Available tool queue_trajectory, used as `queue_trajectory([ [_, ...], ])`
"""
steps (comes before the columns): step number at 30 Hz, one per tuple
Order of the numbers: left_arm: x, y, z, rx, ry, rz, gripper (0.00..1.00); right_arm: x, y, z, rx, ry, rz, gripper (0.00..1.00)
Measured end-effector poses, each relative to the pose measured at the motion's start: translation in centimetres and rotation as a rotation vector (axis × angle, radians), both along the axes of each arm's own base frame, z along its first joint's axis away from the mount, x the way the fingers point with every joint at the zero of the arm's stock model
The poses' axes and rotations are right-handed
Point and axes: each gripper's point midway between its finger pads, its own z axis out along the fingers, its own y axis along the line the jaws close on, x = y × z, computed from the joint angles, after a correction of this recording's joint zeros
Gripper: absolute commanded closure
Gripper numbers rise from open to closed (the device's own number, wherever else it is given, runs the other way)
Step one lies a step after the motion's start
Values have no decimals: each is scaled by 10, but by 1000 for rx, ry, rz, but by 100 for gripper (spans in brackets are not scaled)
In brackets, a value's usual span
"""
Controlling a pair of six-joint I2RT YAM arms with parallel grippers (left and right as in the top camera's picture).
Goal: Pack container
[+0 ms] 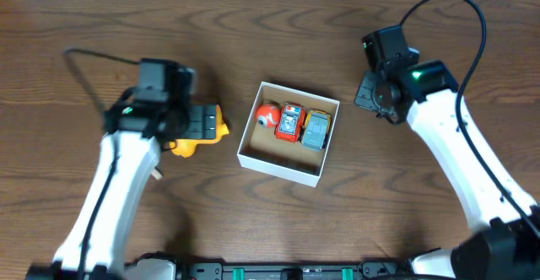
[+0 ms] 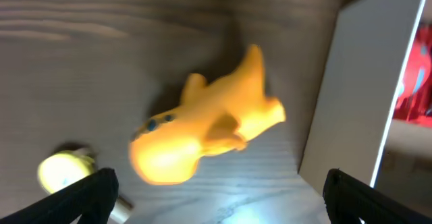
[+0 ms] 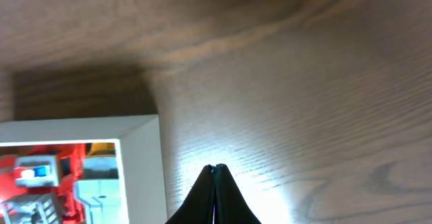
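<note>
Dark brown wood-grain surface [image 1: 253, 225] carries everything. Two white arms reach in from the near edge, one on each side. Left end effector [image 2: 223, 200]: fingers spread wide, nothing between them, hanging above the surface to the left of the box. Right end effector [image 3: 214, 177]: fingers pressed together into a single point, holding nothing, over bare wood to the right of the box. Small square shallow lidless container with white outer walls and tan cardboard floor [image 1: 278, 168] sits at the centre of the surface, turned slightly, between the two end effectors and touching neither. In the left wrist view its white wall stands at the right of the frame, just beside the right fingertip; in the right wrist view its corner lies low and left of the closed tips. Yellow plastic moulded toy with a small blue eye [image 2: 209, 126] lies on the surface under the open left end effector, outside the container and near its left wall. Inside the container, in a row from left to right: red-orange rounded toy [image 1: 267, 115], red-orange toy truck [image 1: 289, 122], grey-blue toy vehicle with yellow trim [image 1: 316, 129]. Small pale yellow round piece [image 2: 61, 170] near the left fingertip; too blurred to identify.
</note>
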Motion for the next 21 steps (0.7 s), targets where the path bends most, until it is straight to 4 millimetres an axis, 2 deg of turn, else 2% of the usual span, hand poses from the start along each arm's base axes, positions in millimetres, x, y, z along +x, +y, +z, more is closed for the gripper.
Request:
queue_trajectory([
  [4,1,-20,-27,11,71,-66,2,1,7,-24,37,78,19,98],
  [10,-5,-35,-53,28,158,-113,2,-2,23,-62,89,199,65,99],
  [15,-10,-44,-60,36,184,-143,2,6,38,-89,139,239,118,98],
  [21,-29,-51,-63,54,247,-178,2,24,62,-94,236,180,229,97],
])
